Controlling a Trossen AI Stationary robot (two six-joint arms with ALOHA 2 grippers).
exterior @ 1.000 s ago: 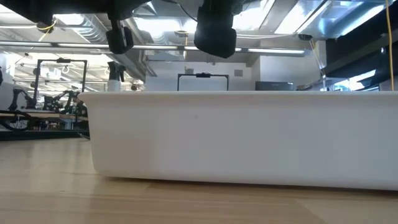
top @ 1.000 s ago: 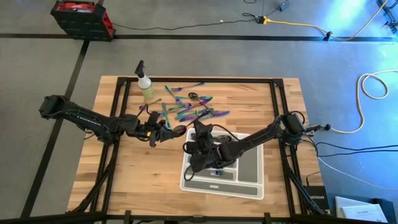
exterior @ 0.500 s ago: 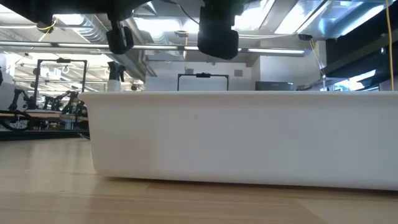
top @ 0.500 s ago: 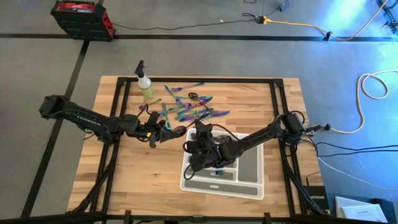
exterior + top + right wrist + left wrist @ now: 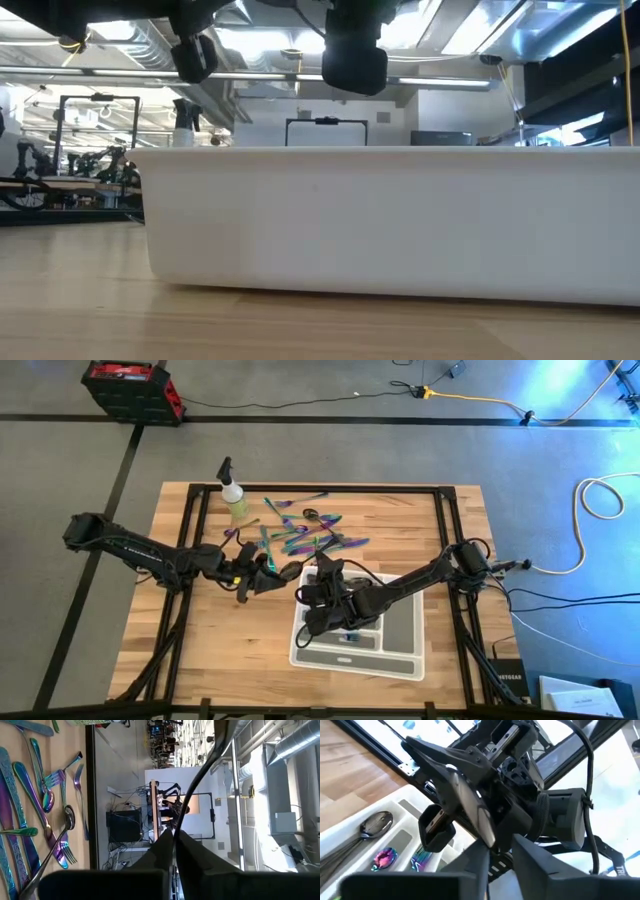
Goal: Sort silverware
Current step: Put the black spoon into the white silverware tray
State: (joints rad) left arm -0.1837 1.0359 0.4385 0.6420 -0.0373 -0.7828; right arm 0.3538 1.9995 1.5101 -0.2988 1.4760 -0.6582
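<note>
The wooden table (image 5: 200, 640) carried a white compartment tray (image 5: 405, 645) on its near right part, and the low view was nearly filled by that tray's plain side wall (image 5: 400, 220). The left arm (image 5: 130, 550) reached in from the left edge and the right arm (image 5: 420, 578) came across from the right, the two meeting just left of the tray's far corner. The left gripper (image 5: 285, 570) hung at that corner; its fingers stood slightly parted, with a narrow gap between the tips in its own wrist view, and nothing showed between them. The right gripper (image 5: 303, 595) sat over the tray's left end, clenched on a dark spoon (image 5: 200, 775), whose thin handle ran up from between the pinched fingertips (image 5: 167, 845). A yellow-green spray bottle (image 5: 235, 500) stood upright near the far left of the table. The silverware (image 5: 310, 535), rainbow forks, spoons and knives, lay scattered loose on the far middle of the table, just right of the bottle. In the tray, one dark spoon (image 5: 377, 822) rested in a compartment, with rainbow pieces (image 5: 385, 857) in the slots beside it.
</note>
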